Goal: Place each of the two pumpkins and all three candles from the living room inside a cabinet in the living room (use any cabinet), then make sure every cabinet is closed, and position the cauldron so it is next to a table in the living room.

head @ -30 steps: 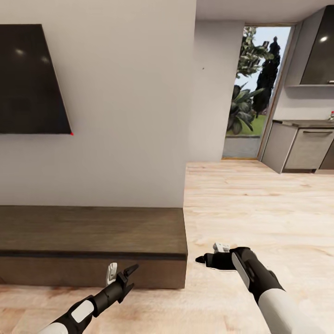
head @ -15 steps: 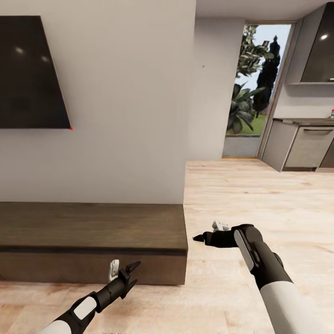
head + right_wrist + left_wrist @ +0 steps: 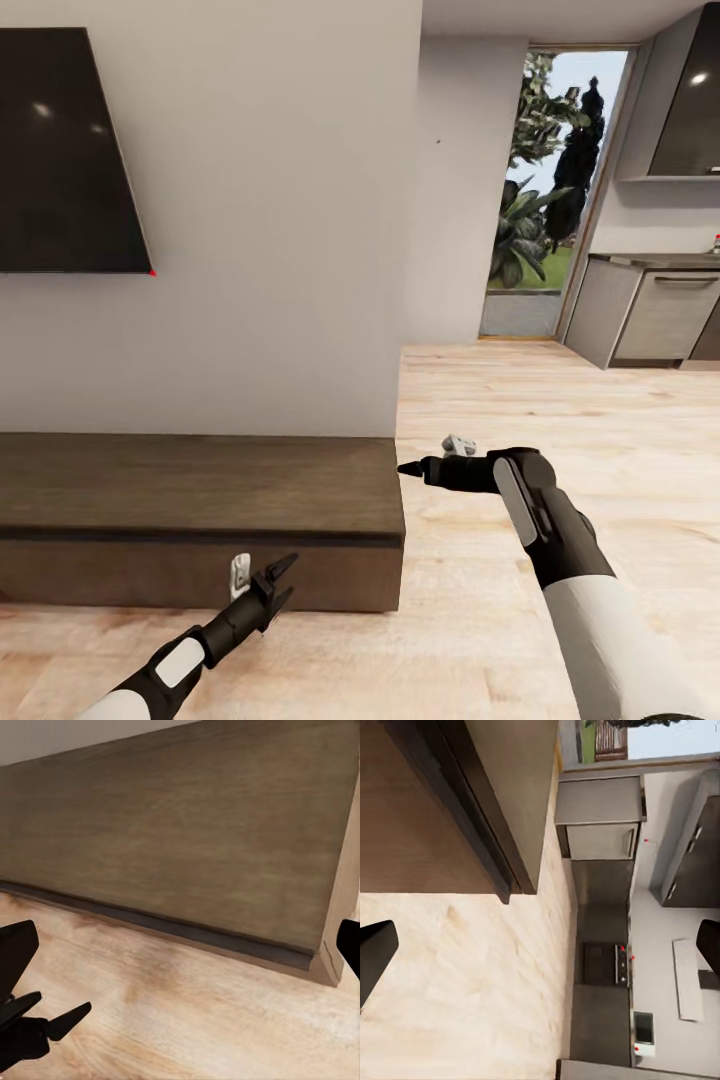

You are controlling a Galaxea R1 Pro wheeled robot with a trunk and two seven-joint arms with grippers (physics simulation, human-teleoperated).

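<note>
My left gripper [image 3: 262, 583] hangs low before the front panel of the cabinet [image 3: 200, 490], jaws spread, nothing held. My right gripper [image 3: 412, 467] sits level with the cabinet's top at its right end corner, pointing toward it; whether its jaws are parted, I cannot tell. Cabinet stands against the wall below a dark screen [image 3: 60, 160].
</note>
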